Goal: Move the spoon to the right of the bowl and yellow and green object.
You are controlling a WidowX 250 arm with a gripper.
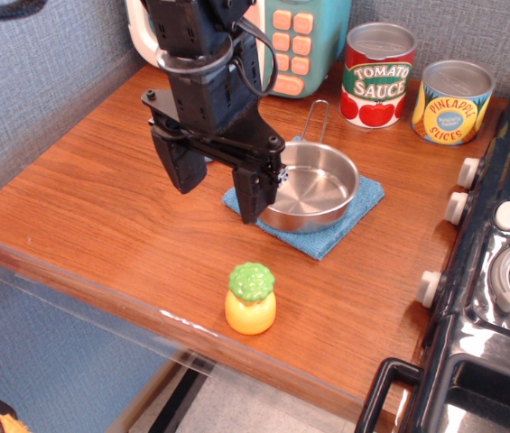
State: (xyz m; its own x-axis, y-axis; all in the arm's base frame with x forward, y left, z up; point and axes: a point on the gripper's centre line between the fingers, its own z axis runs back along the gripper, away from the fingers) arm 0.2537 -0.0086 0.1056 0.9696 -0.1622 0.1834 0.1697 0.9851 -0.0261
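The shiny steel bowl with a wire loop handle sits on a blue cloth at the middle of the wooden table. The toy pineapple, yellow with a green top, stands near the table's front edge. My black gripper hangs just left of the bowl, one finger in front of the bowl's left rim. The jaws stand apart with bare wood showing between them, and nothing shows in them. The spoon is not visible; it may be hidden behind the gripper.
A tomato sauce can and a pineapple slices can stand at the back right. A teal toy with orange buttons is behind the arm. A black toy stove borders the table's right side.
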